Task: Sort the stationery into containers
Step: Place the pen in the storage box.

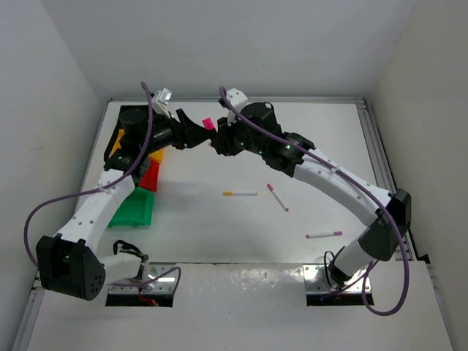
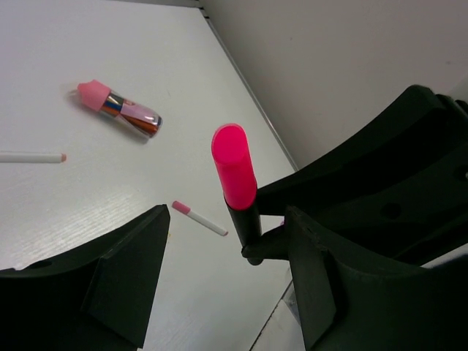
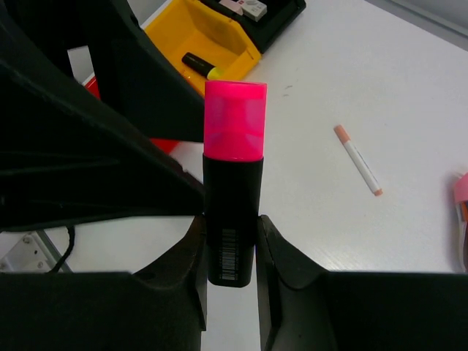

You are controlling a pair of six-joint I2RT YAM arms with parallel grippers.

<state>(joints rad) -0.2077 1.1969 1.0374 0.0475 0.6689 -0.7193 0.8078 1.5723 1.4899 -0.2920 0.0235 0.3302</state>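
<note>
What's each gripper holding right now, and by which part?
Right gripper clamps the pink-capped black marker by its barrel's lower end; left gripper stands open around it, not gripping.

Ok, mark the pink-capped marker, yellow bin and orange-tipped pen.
pink-capped marker [image 3: 234, 121], right wrist view, cap.
yellow bin [image 3: 213, 31], right wrist view, floor.
orange-tipped pen [image 3: 360, 162], right wrist view, barrel.

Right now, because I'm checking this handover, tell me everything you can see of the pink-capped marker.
The pink-capped marker is short: a black, plastic-looking barrel with a barcode label near its base and a translucent bright pink cap, fitted on. It is held clear of the table, clamped at its lower barrel by the right gripper, with the cap pointing away from that gripper. The left gripper has its open fingers on either side of it, not visibly touching.
</note>
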